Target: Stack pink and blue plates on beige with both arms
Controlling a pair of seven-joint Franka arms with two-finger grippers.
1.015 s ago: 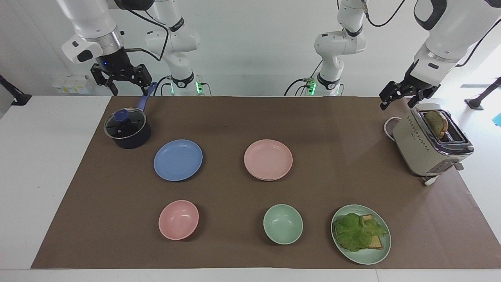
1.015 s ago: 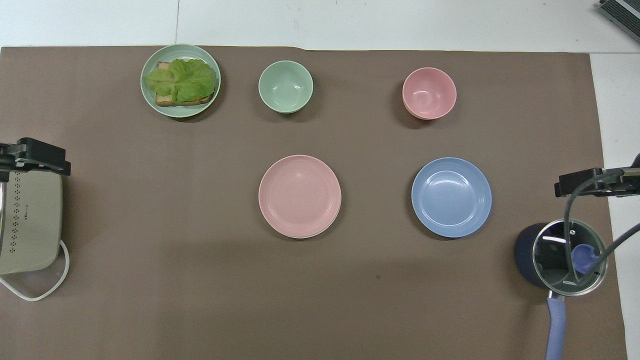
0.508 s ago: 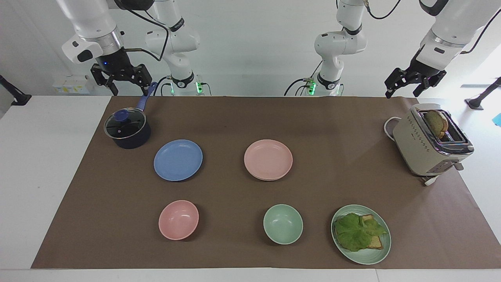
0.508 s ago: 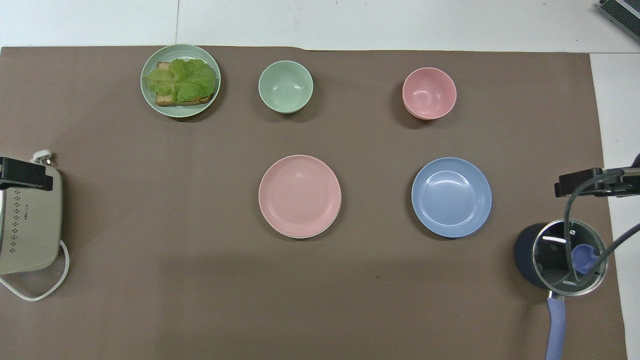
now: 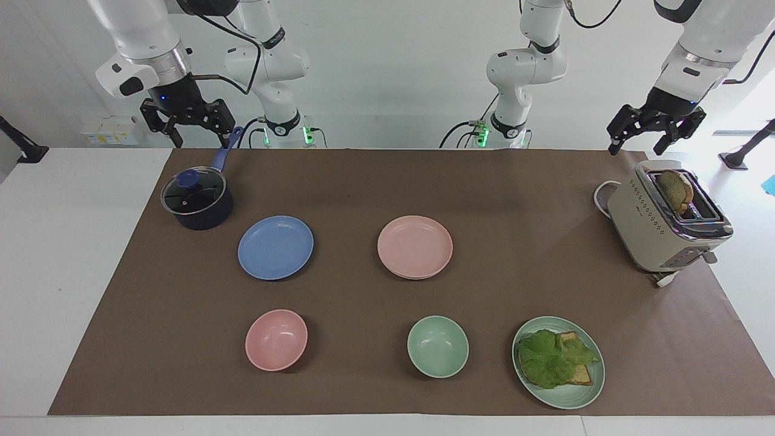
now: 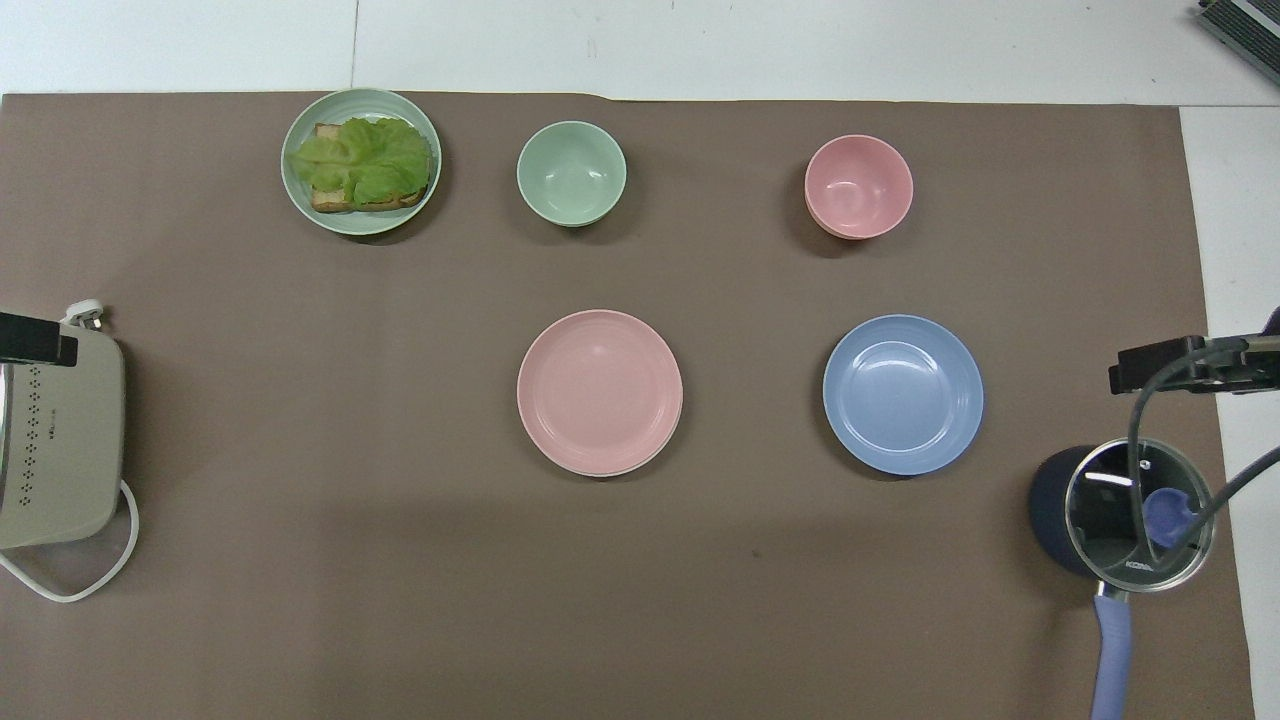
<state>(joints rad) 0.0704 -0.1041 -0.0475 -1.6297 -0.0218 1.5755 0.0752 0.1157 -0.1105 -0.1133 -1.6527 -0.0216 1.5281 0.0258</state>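
Note:
The pink plate (image 5: 415,245) (image 6: 599,390) lies mid-table on top of the beige plate (image 5: 416,277), of which only a thin pale rim shows under its edge. Beside it, toward the right arm's end, the blue plate (image 5: 275,247) (image 6: 903,393) lies alone on the mat. My left gripper (image 5: 637,147) (image 6: 35,340) hangs open and empty in the air over the toaster's end of the table. My right gripper (image 5: 194,140) (image 6: 1190,365) hangs open and empty in the air near the pot.
A beige toaster (image 5: 666,221) holding bread stands at the left arm's end. A dark lidded pot (image 5: 197,200) stands at the right arm's end. Farther from the robots are a pink bowl (image 5: 276,340), a green bowl (image 5: 437,346) and a green plate (image 5: 582,393) with lettuce toast.
My left gripper has risen slightly and moved a little outward, toward the toaster's end of the table. The right arm and all the dishes have stayed still.

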